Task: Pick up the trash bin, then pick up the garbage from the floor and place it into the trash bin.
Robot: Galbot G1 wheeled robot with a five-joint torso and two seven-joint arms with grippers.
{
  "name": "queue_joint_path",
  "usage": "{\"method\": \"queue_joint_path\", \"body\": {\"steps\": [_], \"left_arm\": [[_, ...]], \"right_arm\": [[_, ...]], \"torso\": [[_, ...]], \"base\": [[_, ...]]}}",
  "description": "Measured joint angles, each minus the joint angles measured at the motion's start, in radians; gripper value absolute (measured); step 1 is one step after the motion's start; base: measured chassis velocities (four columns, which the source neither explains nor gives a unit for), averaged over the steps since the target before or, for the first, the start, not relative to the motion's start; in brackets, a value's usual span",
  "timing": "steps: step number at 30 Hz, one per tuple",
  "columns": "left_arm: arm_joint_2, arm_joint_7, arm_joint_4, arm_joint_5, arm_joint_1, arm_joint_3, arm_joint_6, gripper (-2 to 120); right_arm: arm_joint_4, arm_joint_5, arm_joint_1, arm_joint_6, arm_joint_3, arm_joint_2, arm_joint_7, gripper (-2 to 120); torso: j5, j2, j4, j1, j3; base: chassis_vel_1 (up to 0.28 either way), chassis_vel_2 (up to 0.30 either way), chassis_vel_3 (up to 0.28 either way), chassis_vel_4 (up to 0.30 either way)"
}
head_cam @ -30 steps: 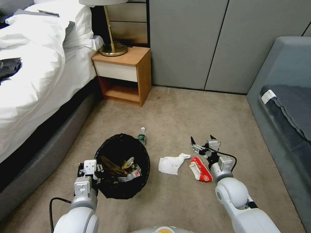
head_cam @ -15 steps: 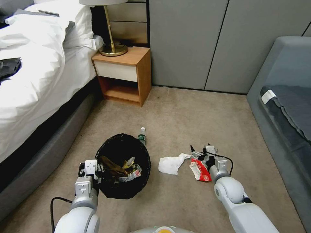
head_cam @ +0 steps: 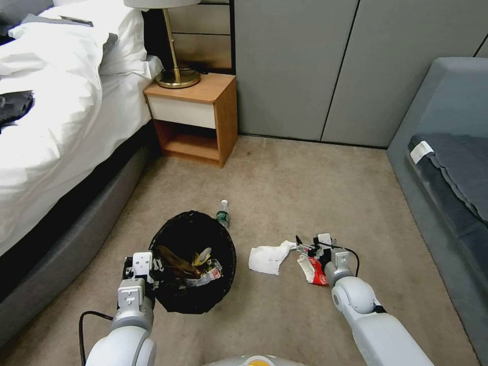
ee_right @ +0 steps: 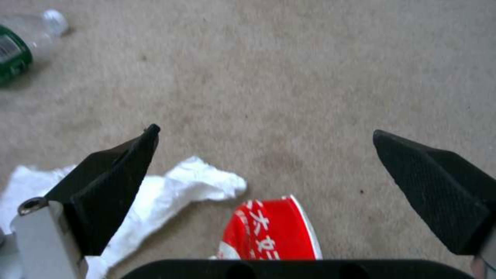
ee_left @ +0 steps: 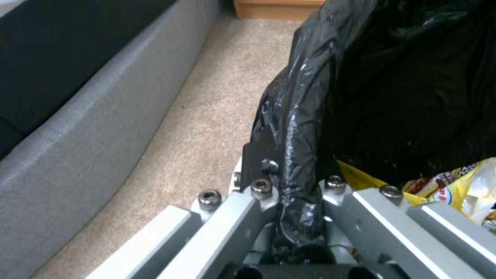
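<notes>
The trash bin, lined with a black bag, holds wrappers and stands low at the left. My left gripper is shut on its left rim, pinching the bag fold. To the bin's right on the carpet lie a white tissue and a red wrapper. My right gripper hovers open just over the wrapper's far end. Its black fingertips stand wide apart above the red wrapper and the tissue. A small plastic bottle lies behind the bin and also shows as the bottle.
A bed with a grey base runs along the left. A wooden nightstand with a brass lamp stands at the back. A grey sofa lines the right side. Open carpet lies between them.
My right gripper has come down and back toward me, from beyond the red wrapper to just over its far end, still open. The left gripper and the bin have not moved.
</notes>
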Motion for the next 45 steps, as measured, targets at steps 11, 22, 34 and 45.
{"method": "queue_joint_path", "body": {"steps": [11,22,34,45], "left_arm": [[0.001,0.000,0.004,0.000,-0.001,0.000,0.000,0],[0.002,-0.001,-0.003,0.000,0.007,-0.001,0.001,0],[0.001,-0.001,-0.005,0.002,0.006,0.003,0.001,0],[0.001,-0.002,-0.010,0.001,0.010,0.003,-0.002,0]], "right_arm": [[-0.132,-0.029,0.050,0.022,-0.006,0.013,-0.040,100],[-0.208,-0.061,0.056,0.005,0.011,0.014,-0.105,100],[-0.204,-0.101,0.008,-0.010,-0.002,0.017,-0.121,100],[-0.201,-0.121,0.000,0.010,-0.015,0.016,-0.110,65]], "torso": [[0.0000,0.000,0.0001,0.000,0.000],[0.0000,0.000,0.0001,0.000,0.000],[0.0000,0.000,0.0000,0.000,0.000],[-0.0001,0.000,0.0001,0.000,0.000]], "base": [[0.000,0.000,0.000,0.000],[0.000,0.000,0.000,0.000],[0.000,0.000,0.000,0.000],[0.000,0.000,0.000,0.000]]}}
